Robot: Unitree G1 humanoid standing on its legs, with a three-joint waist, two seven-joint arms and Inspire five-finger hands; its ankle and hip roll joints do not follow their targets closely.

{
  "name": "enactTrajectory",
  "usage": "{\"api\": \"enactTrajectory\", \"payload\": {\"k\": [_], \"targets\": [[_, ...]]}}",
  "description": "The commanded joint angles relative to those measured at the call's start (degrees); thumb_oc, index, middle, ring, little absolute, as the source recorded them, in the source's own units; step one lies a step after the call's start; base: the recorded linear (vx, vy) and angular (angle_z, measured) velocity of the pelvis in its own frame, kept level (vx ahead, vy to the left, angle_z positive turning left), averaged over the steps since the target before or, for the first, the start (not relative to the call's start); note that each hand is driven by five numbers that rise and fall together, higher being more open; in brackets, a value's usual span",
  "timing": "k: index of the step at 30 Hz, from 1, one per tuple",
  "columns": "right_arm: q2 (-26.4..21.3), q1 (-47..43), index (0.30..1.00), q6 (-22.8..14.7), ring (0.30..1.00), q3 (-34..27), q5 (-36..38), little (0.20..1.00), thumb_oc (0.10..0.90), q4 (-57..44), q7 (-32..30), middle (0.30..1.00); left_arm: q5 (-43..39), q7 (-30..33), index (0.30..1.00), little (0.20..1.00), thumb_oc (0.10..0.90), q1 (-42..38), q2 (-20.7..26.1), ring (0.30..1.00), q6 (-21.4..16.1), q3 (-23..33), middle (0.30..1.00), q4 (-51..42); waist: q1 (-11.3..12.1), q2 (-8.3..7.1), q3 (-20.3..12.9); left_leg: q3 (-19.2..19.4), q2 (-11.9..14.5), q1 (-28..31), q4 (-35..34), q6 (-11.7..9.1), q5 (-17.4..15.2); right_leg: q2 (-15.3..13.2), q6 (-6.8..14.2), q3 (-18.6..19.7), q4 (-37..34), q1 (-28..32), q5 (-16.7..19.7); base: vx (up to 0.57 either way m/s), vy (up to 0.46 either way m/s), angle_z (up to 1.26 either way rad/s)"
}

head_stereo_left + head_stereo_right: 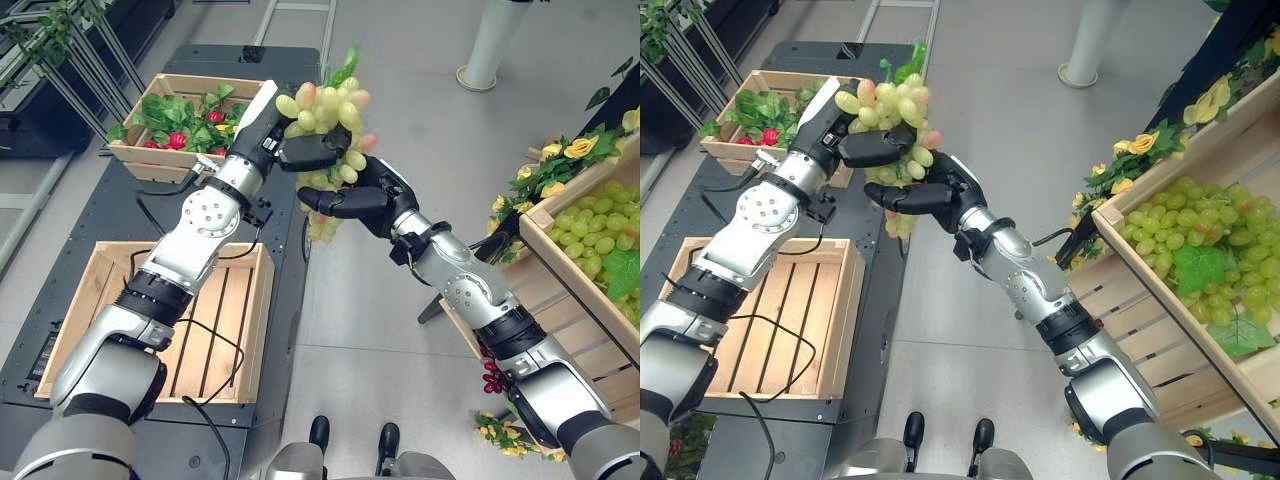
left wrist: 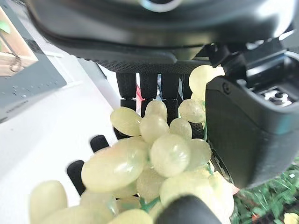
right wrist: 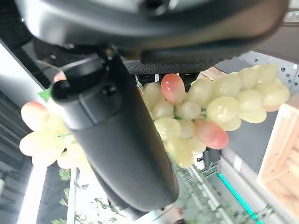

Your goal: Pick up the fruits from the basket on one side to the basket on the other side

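A bunch of pale green grapes (image 1: 330, 110) with a few pinkish ones hangs in mid-air over the floor gap between the two sides. My left hand (image 1: 262, 135) grips its upper part, thumb (image 2: 247, 130) pressed across the grapes (image 2: 159, 154). My right hand (image 1: 365, 200) is still open around the lower part from the other side, thumb (image 3: 117, 140) over the grapes (image 3: 205, 107). An empty wooden crate (image 1: 258, 320) lies on the dark table to my left. To my right, a slanted wooden crate (image 1: 570, 290) holds many green grapes (image 1: 590, 230).
A second crate (image 1: 150, 158) with green leaves and red fruit stands further back on the dark table (image 1: 100, 210). Yellow flowers and leaves (image 1: 560, 160) edge the right crate. A white pillar base (image 1: 490, 60) stands on the floor behind.
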Motion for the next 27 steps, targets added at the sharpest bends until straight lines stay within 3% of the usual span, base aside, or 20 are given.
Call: {"api": "enactTrajectory", "payload": {"k": [1, 15, 17, 18, 27], "targets": [[9.26, -4.66, 0.3, -8.24, 0.3, 0.89, 5.89, 0.3, 0.4, 2.26, 1.28, 0.3, -1.04, -0.17, 0.3, 0.3, 0.4, -7.57, -6.24, 0.3, -4.42, -4.49, 0.3, 3.22, -0.48, 0.16, -17.05, -0.96, -3.63, -1.78, -1.58, -0.24, -0.7, 0.91, -1.81, 0.14, 0.08, -0.6, 0.15, 0.01, -0.006, -0.04], [8.72, -3.06, 0.3, -8.57, 0.3, -0.05, 6.98, 0.3, 0.4, 4.51, 1.11, 0.3, -0.9, 0.91, 0.3, 0.3, 0.4, -7.46, -6.76, 0.3, -4.64, -4.43, 0.3, 3.46, -1.15, 0.16, -16.91, 0.02, -3.27, -1.31, -1.58, -0.3, -0.94, 1.09, -1.99, 0.65, 0.08, -0.3, -0.14, 0.0, -0.003, -0.01], [8.51, -2.94, 0.3, -8.47, 0.3, -0.27, 6.95, 0.3, 0.4, 4.28, 1.02, 0.3, -0.7, 1.03, 0.439, 0.439, 0.493, -7.33, -6.72, 0.439, -4.21, -4.28, 0.439, 3.5, -1.21, 0.12, -16.86, 0.09, -3.24, -1.26, -1.58, -0.28, -0.97, 1.09, -2.01, 0.71, 0.08, -0.26, -0.16, 0.0, 0.0, 0.0], [8.45, -2.82, 0.3, -8.65, 0.3, -0.36, 6.82, 0.3, 0.4, 4.14, 0.77, 0.3, -0.46, 1.29, 0.9, 0.9, 0.8, -7.19, -6.64, 0.9, -3.88, -4.19, 0.9, 3.86, -1.26, 0.1, -16.81, 0.15, -3.22, -1.2, -1.58, -0.26, -1.0, 1.12, -2.01, 0.78, 0.08, -0.23, -0.17, 0.0, 0.0, 0.0], [6.99, -1.22, 0.3, -9.26, 0.3, -1.54, 5.51, 0.3, 0.4, 4.3, 0.45, 0.3, 0.48, 2.87, 0.9, 0.9, 0.8, -5.31, -5.53, 0.9, -3.57, -2.95, 0.9, 6.61, -1.76, 0.18, -16.82, 0.58, -3.15, -0.99, -1.58, -0.15, -1.12, 1.18, -1.95, 1.41, 0.08, -0.28, -0.08, 0.0, 0.001, -0.01]]}}
